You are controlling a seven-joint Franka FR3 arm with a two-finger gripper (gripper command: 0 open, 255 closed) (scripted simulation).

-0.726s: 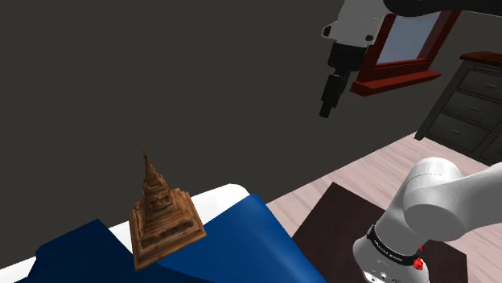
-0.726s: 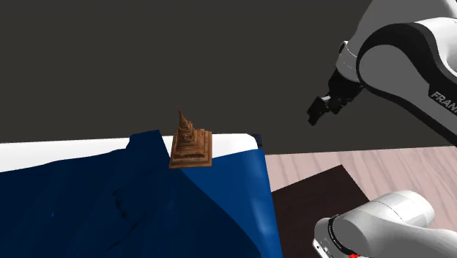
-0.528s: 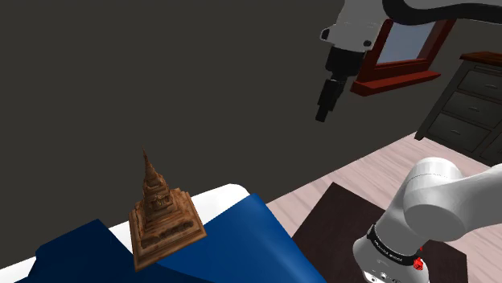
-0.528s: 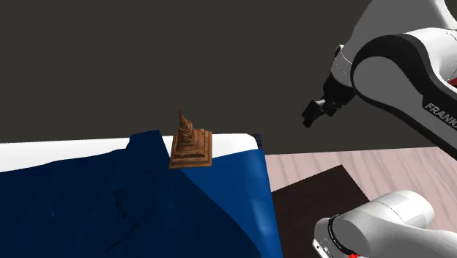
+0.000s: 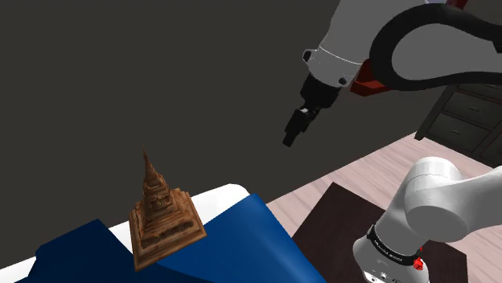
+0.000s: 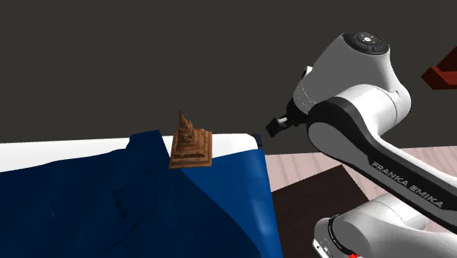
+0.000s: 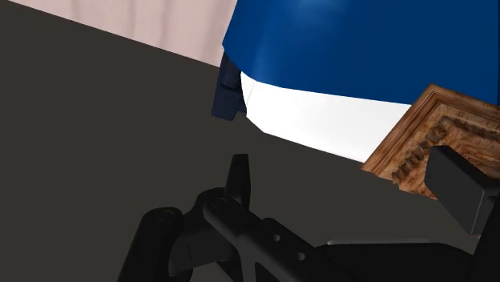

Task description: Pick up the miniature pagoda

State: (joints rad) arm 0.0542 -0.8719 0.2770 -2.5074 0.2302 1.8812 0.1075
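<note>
The miniature pagoda (image 5: 163,213) is a brown carved tower with a stepped square base and a thin spire. It stands upright near the corner of a bed with a blue cover (image 5: 245,241) over a white mattress (image 5: 219,197). My gripper (image 5: 291,133) hangs in the air, well to the shoulder view's right of the pagoda and higher than its spire, touching nothing. In the second exterior view the pagoda (image 6: 190,143) is left of the gripper (image 6: 276,124). The wrist view has the gripper (image 7: 344,172) open, with a corner of the pagoda's base (image 7: 425,140) beyond the fingers.
A dark wall stands behind the bed. A dark mat (image 5: 338,217) lies on the pale wood floor beside the bed, under the arm's base (image 5: 426,217). A dark dresser (image 5: 471,112) and a red-framed piece (image 6: 441,73) are at the far right.
The arm has swung, carrying the gripper leftward and lower in both exterior views, closer to the pagoda. The pagoda has not moved.
</note>
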